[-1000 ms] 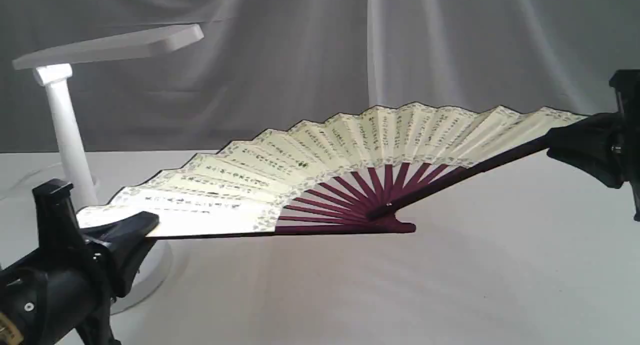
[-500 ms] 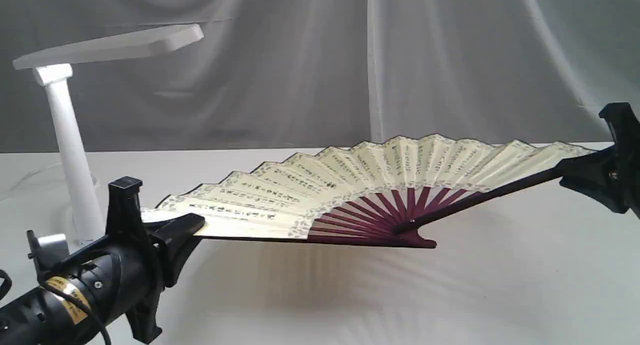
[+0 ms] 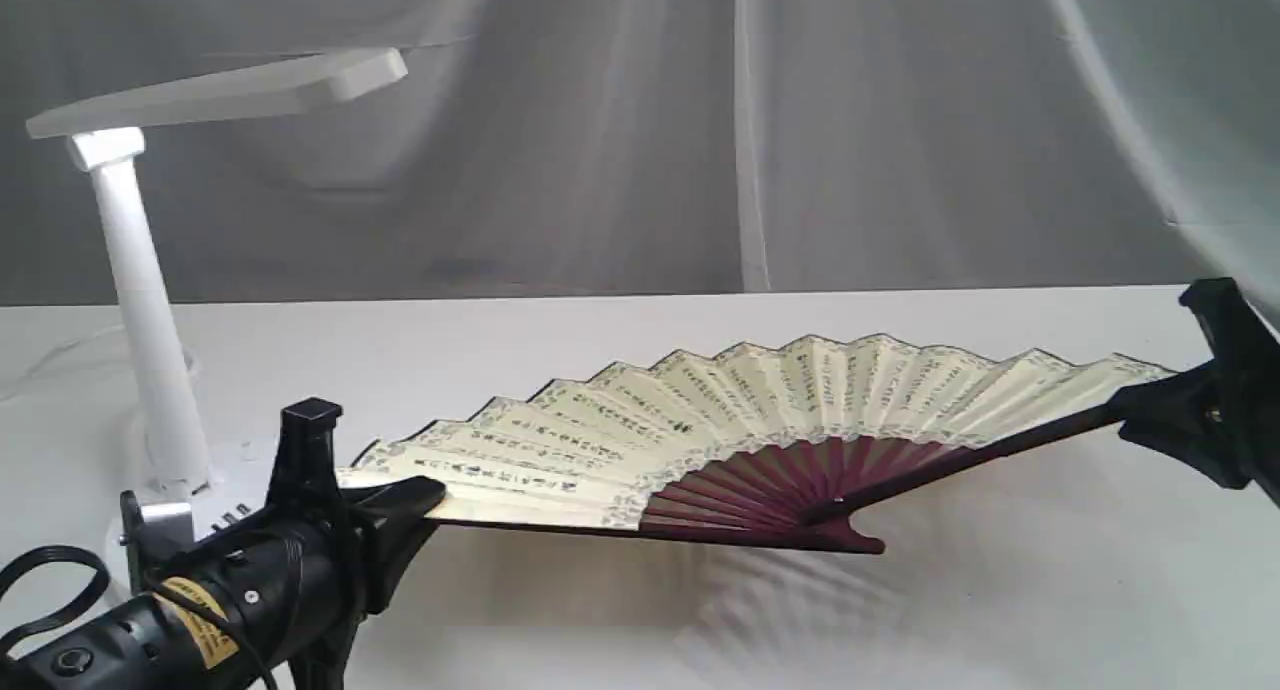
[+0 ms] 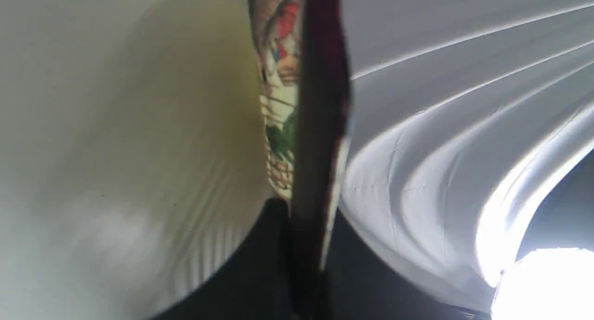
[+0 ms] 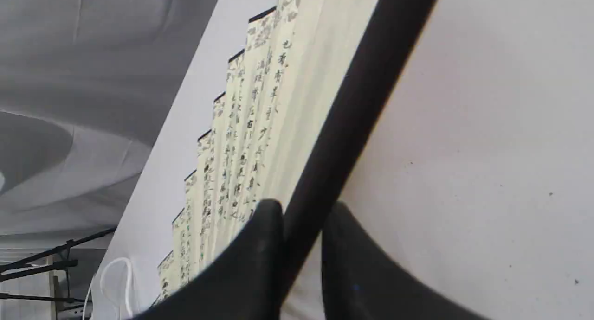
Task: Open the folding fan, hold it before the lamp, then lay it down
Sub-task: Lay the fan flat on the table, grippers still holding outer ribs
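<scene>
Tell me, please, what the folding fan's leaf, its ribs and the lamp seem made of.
The folding fan: leaf probably paper, matte cream; it holds sharp pleats and bears black writing. Its ribs: thin maroon slats, perhaps painted wood or bamboo; unclear. The lamp: likely plastic, smooth plain white with rounded edges.

Black left arm (image 3: 280, 590) with tapered fingers (image 3: 405, 500) (yellow label (image 3: 197, 610), looped cable (image 3: 60, 552)).

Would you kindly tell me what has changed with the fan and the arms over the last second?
The open folding fan has come down from well above the table to a lower height over it, drifting rightwards in the exterior view. The left claw and right claw descended with it, each still clamped on an outer guard. Nothing was released. The lamp stayed put.
</scene>
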